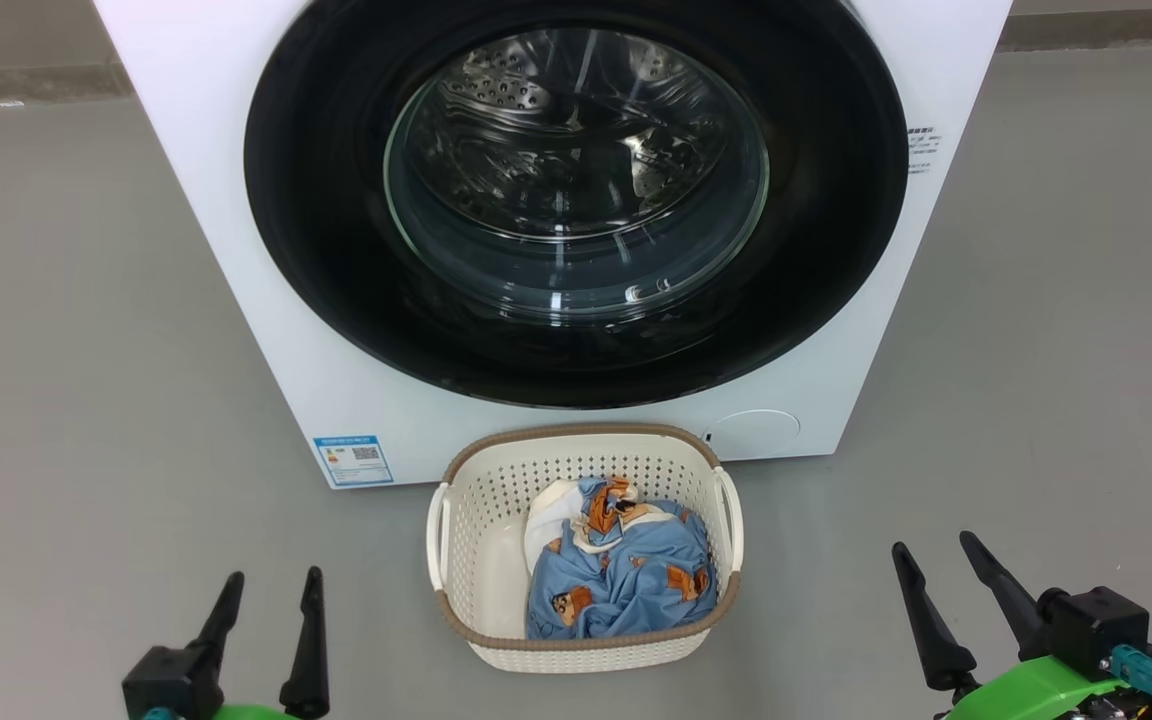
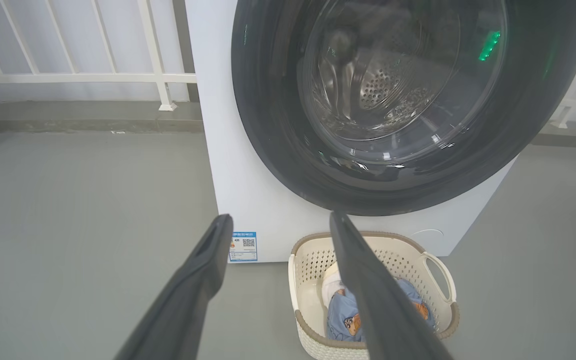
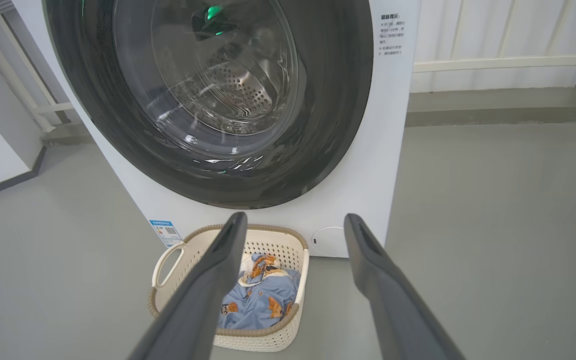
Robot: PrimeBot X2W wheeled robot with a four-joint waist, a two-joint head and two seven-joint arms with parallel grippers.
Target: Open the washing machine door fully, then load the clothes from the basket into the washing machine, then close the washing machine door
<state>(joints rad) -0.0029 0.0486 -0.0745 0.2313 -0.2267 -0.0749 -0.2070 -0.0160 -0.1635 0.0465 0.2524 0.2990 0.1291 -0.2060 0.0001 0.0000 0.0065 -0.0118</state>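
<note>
Lower left of the head view: left gripper (image 1: 274, 573), two long dark fingers spread wide, gripping nothing, over the grey floor (image 1: 86, 350). Further right: large white boxy front-loading washing machine (image 1: 226, 200), small blue label sticker (image 1: 353, 459) at its lower corner, large round door (image 1: 316, 220) with glossy black rim and clear glass bowl, shut against the front. Just before it on the floor: small cream-white perforated plastic basket (image 1: 496, 500) with brown rim band, holding crumpled light blue clothes (image 1: 626, 585) printed with orange-brown cartoon animals. Lower right: right gripper (image 1: 932, 542), fingers likewise wide apart, empty.
</note>
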